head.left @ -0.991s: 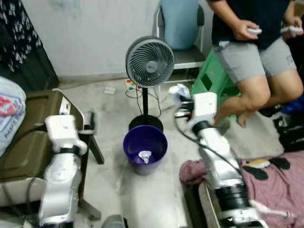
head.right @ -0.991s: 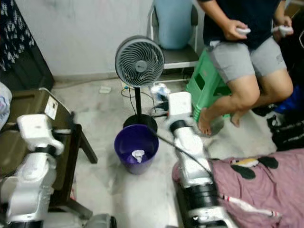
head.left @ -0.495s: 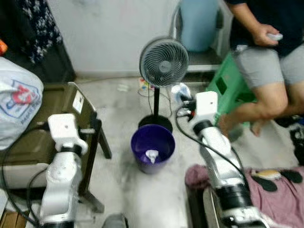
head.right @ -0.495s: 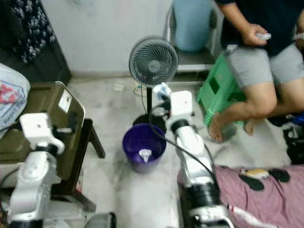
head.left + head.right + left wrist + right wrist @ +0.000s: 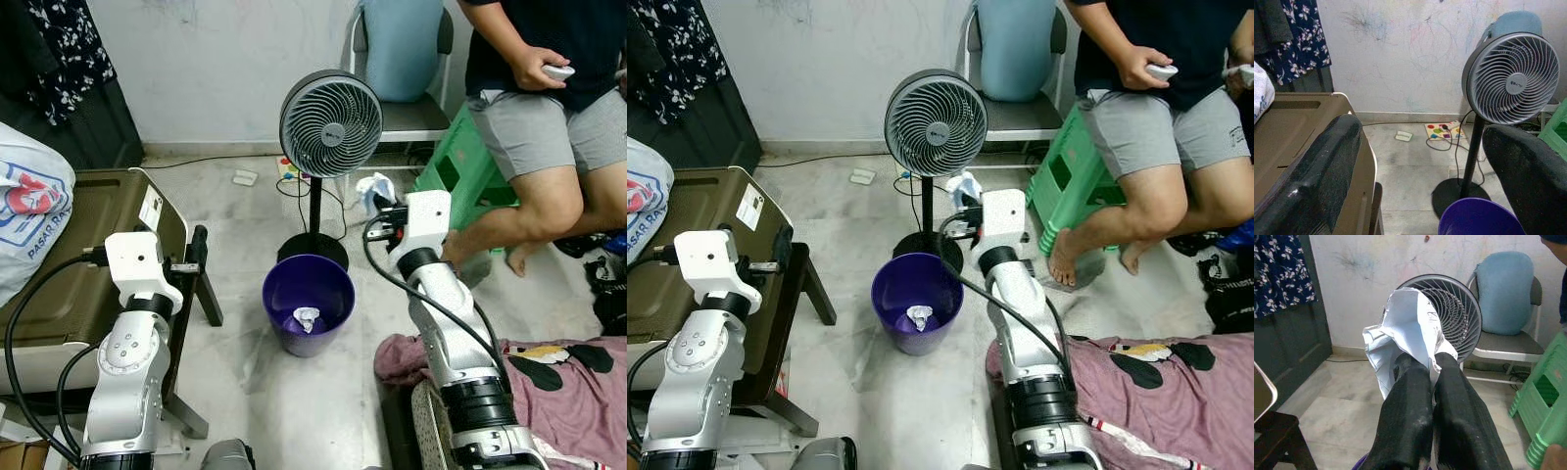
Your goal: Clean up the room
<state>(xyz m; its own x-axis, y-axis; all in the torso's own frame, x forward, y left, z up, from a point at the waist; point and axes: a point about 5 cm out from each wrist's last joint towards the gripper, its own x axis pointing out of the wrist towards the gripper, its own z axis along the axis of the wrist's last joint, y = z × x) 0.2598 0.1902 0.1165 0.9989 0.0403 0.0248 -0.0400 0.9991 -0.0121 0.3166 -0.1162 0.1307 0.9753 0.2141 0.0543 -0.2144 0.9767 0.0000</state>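
A crumpled white paper wrapper (image 5: 1409,328) is pinched between the closed fingers of the right claw (image 5: 1422,369), held to the right of the purple plastic bin (image 5: 308,303) (one paper wad (image 5: 307,318) inside). The left claw (image 5: 1415,161) is spread, holding nothing, beside the brown worktop (image 5: 1298,127). Bare floor (image 5: 245,392) surrounds the bin.

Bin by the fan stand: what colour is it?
Purple. The bin shows best in the left eye view, with a crumpled paper inside.

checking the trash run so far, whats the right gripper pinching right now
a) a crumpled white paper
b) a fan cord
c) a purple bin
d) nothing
a: in the right wrist view the right gripper has its two black fingers closed on a crumpled white paper, held beside the purple bin in front of the standing fan.
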